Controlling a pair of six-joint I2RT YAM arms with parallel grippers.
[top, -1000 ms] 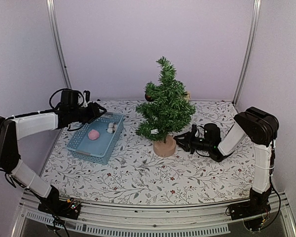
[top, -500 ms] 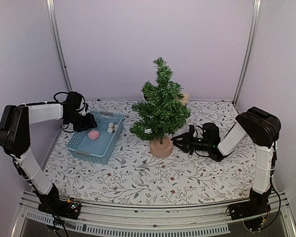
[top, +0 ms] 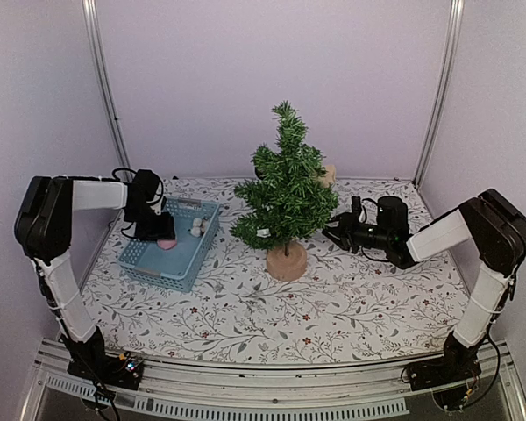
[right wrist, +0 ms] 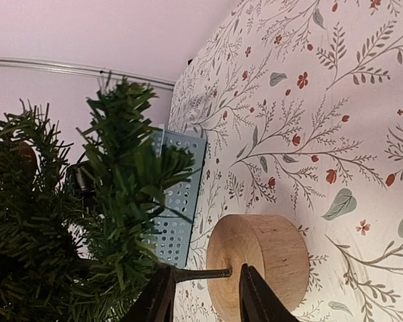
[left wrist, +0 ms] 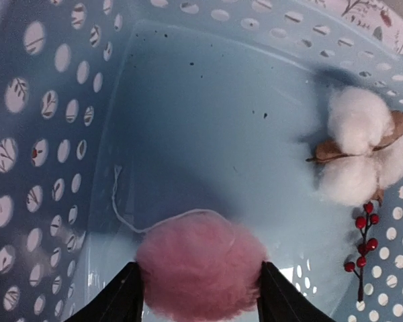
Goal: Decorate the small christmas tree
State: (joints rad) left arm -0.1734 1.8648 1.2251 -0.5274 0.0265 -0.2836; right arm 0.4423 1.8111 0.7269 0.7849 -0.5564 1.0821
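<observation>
The small christmas tree stands upright on its round wooden base mid-table. My left gripper is down inside the blue basket. In the left wrist view it is open, with a finger at each side of a fluffy pink pom-pom lying on the basket floor. My right gripper is open and empty just right of the tree, apart from it. In the right wrist view its fingers frame the thin trunk and base from a distance.
A white cotton boll and a red berry sprig lie in the basket beside the pom-pom. A dark ornament and a tan one hang on the tree's far side. The frame posts stand at the back corners.
The tree shifted left, then stayed put. My right gripper has drawn back up and to the right from the base. My left gripper swung down into the basket around the pom-pom.
</observation>
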